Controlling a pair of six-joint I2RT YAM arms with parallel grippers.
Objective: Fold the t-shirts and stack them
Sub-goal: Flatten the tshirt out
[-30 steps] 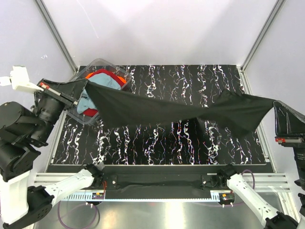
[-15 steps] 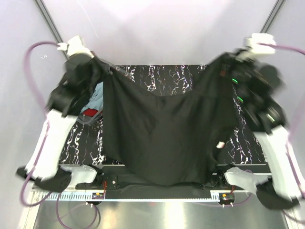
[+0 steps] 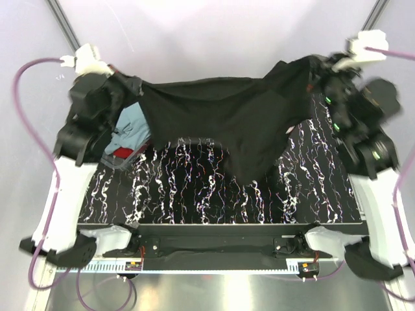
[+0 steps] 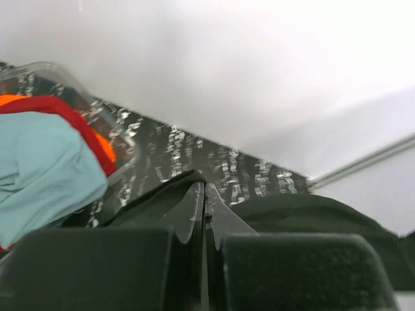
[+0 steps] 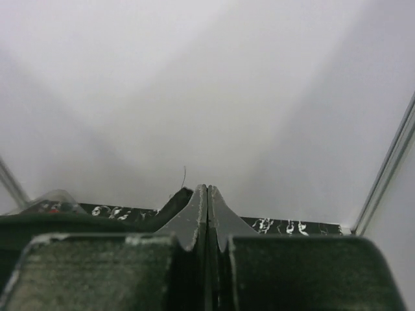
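The black t-shirt (image 3: 240,123) hangs in mid-air, strung between two pairs of jaws, its body sagging below and between them over the far half of the table (image 3: 194,188). The left jaws and the right jaws are each pinched tight on a thin edge of cloth. With so slim a hold, a sharp swing could tear an edge free, and the cloth bunched below the right jaws may land creased, not flat. Below the left jaws, the fabric could also snag the clear plastic tub (image 3: 111,157) holding the teal-blue t-shirt (image 3: 130,126) and the red-orange t-shirt (image 4: 97,139). Half a second earlier the shirt draped as a broad sheet to the table's near edge; it now rides higher.
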